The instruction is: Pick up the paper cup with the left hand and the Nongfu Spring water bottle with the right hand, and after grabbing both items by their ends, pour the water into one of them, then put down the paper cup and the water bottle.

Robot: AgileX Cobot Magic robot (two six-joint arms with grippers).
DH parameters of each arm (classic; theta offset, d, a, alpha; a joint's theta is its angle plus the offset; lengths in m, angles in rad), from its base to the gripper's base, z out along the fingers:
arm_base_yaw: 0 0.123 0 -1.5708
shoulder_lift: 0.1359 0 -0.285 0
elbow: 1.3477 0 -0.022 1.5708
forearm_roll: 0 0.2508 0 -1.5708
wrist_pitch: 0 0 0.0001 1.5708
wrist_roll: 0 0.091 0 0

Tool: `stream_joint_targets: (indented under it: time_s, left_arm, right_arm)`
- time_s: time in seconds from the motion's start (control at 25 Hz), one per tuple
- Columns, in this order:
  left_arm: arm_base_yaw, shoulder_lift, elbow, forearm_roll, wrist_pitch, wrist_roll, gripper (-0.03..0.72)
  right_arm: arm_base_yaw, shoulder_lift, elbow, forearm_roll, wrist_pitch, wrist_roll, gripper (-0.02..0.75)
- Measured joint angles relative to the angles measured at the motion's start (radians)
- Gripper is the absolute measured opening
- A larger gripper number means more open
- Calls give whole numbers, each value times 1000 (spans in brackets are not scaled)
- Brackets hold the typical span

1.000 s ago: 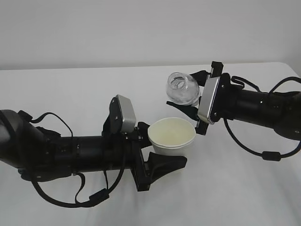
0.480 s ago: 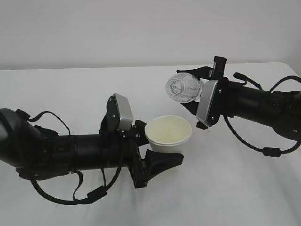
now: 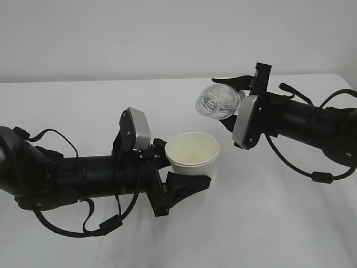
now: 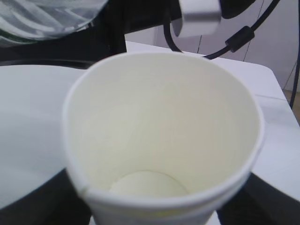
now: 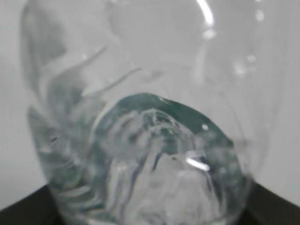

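While the left hand [image 3: 181,170] is gripping the paper cup [image 3: 193,154] by its base above the table [image 3: 83,106], the right hand [image 3: 237,109] is clasping the water bottle [image 3: 218,102] by its bottom end (mouth tipped leftward), up and right of the cup.

Open table [image 3: 290,223] is seen at 5 o'clock of the paper cup [image 3: 193,155]; passage at 1 o'clock is blocked by the Nongfu Spring water bottle [image 3: 218,103].

a bare lab-like test bench: plain white table [image 3: 279,223] against a blank white wall [image 3: 167,33].
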Motion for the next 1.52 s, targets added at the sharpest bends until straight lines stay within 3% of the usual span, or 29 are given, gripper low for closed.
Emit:
stream_joint_targets:
  time_s: [1.52]
  left_arm:
    - [0,0,0,39,0,0,516]
  right_arm:
    - [0,0,0,32,-28,-322,467]
